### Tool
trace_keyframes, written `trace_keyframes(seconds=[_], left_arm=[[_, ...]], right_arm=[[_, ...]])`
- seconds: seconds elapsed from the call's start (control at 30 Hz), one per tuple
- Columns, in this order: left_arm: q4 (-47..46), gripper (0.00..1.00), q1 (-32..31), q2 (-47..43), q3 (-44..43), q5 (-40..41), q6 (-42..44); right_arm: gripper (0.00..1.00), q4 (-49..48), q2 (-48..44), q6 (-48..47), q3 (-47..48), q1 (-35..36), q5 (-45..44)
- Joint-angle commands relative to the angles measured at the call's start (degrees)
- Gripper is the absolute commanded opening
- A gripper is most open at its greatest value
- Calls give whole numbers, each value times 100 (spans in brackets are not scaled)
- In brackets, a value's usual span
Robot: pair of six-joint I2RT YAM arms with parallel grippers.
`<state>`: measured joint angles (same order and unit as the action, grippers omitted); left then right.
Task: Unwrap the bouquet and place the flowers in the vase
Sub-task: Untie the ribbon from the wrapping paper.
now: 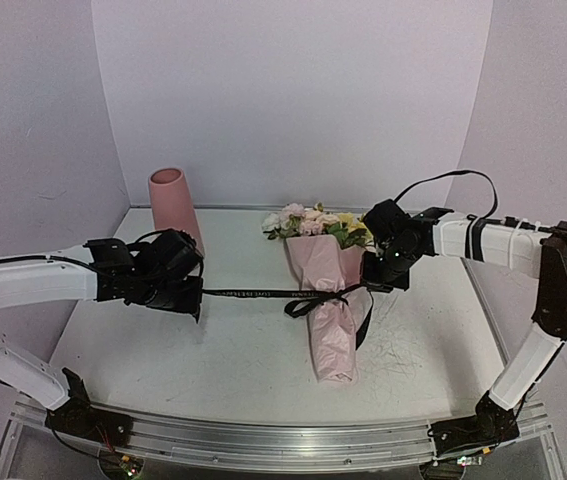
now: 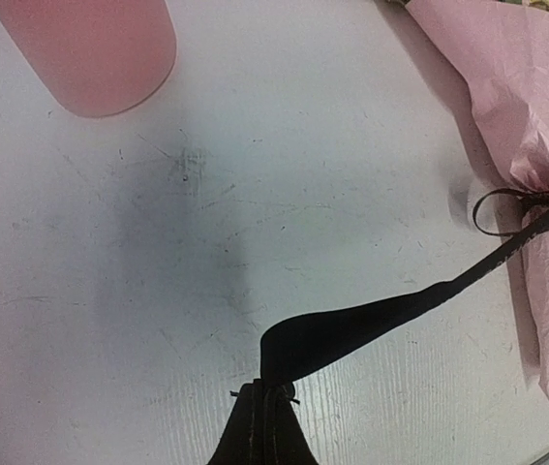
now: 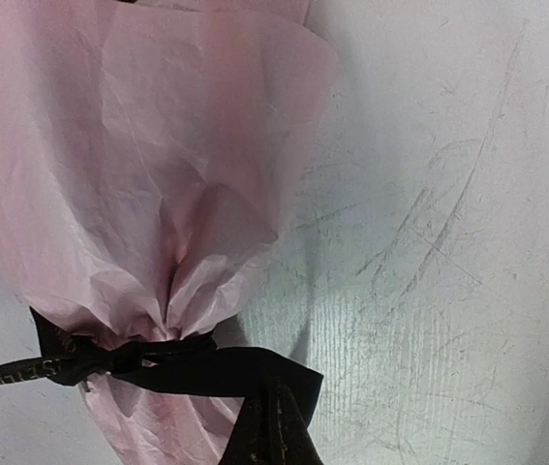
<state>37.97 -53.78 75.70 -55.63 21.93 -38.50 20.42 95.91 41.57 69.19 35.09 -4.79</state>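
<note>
Left fingers pinch ribbon; bouquet central, vase far-left table corner.

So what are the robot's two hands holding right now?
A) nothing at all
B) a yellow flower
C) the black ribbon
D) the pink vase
C. The left gripper and the right gripper are each shut on an end of the black ribbon tied round the bouquet. The vase stands apart, untouched.
</note>
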Motion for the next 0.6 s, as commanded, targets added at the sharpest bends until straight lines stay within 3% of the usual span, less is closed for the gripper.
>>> trace_keyframes(seconds=[0.0,0.57], left_arm=[[200,0,51,-229,19,455,-114],[324,0,61,70,-249,1019,-242]], right_arm=[[0,470,-338,51,308,-3,-391],[0,811,-336,-291,666,4,-1119]])
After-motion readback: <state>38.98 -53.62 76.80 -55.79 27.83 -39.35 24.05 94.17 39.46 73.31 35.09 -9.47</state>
